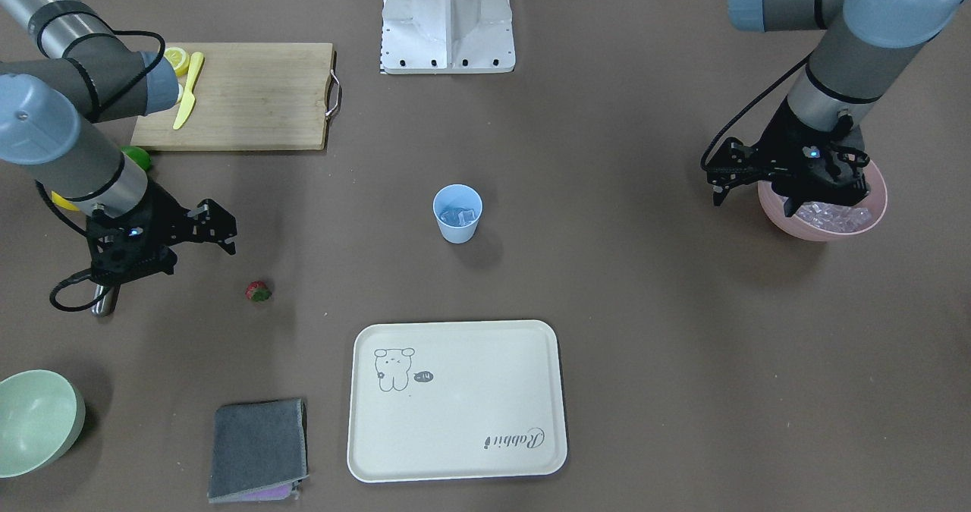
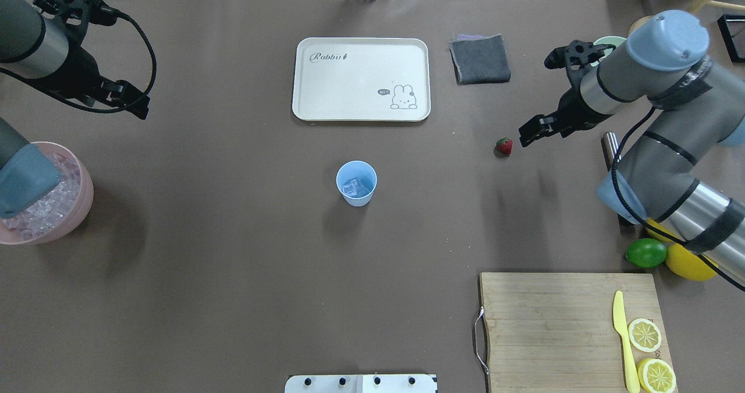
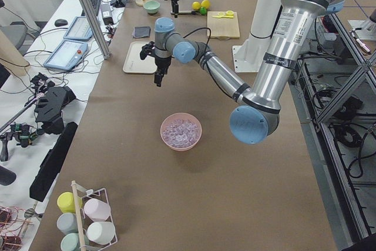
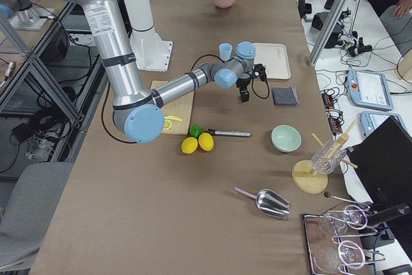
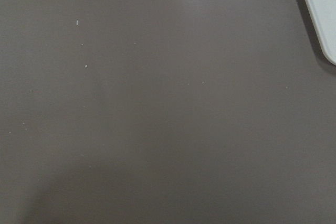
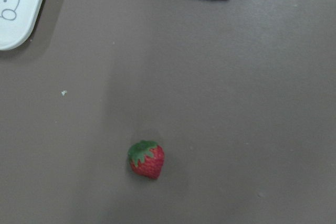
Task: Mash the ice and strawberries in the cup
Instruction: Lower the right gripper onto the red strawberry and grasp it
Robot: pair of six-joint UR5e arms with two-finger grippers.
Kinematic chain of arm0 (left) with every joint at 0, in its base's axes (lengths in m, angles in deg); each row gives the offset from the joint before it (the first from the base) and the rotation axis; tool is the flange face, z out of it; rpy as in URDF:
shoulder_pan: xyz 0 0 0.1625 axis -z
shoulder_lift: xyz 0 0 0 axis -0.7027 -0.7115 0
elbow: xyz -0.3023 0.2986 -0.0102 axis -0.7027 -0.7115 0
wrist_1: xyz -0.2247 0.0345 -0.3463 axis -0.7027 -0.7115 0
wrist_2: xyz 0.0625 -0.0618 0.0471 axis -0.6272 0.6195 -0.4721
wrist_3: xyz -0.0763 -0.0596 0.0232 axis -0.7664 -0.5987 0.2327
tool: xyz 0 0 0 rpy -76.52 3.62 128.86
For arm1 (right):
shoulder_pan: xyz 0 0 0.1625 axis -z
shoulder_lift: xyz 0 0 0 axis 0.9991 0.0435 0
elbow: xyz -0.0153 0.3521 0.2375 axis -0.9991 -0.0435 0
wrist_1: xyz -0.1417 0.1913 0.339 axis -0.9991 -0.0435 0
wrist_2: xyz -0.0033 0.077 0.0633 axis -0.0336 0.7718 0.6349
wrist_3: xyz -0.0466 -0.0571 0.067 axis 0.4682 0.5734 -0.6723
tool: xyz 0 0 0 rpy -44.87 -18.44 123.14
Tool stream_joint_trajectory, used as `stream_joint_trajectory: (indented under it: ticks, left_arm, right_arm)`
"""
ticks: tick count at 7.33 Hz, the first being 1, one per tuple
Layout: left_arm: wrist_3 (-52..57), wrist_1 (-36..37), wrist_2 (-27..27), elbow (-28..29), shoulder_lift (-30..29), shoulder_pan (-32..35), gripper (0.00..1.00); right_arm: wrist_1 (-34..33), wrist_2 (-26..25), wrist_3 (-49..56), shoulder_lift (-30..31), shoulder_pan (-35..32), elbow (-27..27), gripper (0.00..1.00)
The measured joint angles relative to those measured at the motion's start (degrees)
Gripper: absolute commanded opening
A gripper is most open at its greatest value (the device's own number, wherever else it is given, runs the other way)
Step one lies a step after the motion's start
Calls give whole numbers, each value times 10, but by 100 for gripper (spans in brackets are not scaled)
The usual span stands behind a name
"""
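Right end effector (image 1: 224, 230): black, two-fingered, fingers apart, nothing between them, poised above the matte brown table (image 1: 645, 345). Near its tips and lower down, on the side toward the table's middle, untouched: small red strawberry with a green leafy cap (image 6: 146, 159), lying on its side on the bare table. In the right wrist view, long axis on a slant, cap toward upper left, tapered tip toward lower right; dimpled red skin, ragged leaves.

Left end effector (image 1: 714, 186): same black build, fingers likewise apart and empty, hanging above the table near a round pink plastic bowl (image 1: 880, 193), on the side away from the robot. In that bowl, a heap of clear ice cubes (image 1: 831, 216).

Between the two arms, near the table's middle and well apart from both end effectors: small light-blue tapered plastic cup (image 2: 356, 183), upright, mouth up, long axis vertical, handleless and smooth-walled. Inside it, a few small clear glassy ice cubes (image 2: 355, 188). Strawberry outside the cup, well apart from it.

Farther out: cream rectangular tray with rounded corners and a rabbit drawing (image 2: 361, 90); folded grey cloth (image 2: 480, 59) beside it; wooden cutting board (image 2: 553, 323) bearing a yellow plastic knife (image 2: 623, 340) and two lemon slices (image 2: 645, 335); green lime (image 2: 646, 253) against a yellow lemon (image 2: 689, 265); pale green bowl (image 1: 34, 421) at the table's edge.
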Motion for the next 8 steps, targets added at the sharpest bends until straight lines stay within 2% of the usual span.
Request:
stream_joint_trajectory:
  ticks: [2,4,8]
  left_arm:
    - [4,1,2,1,2,4,98]
    - [4,1,2,1,3,4,98]
    - [3,1,1,1,2,4,98]
  right_arm:
    - [15,-39,-6,-28,34,-31,72]
    - [20,-69,-8,-62,45,-73,56]
    - [24,-85,-3,-68,48,-95,51]
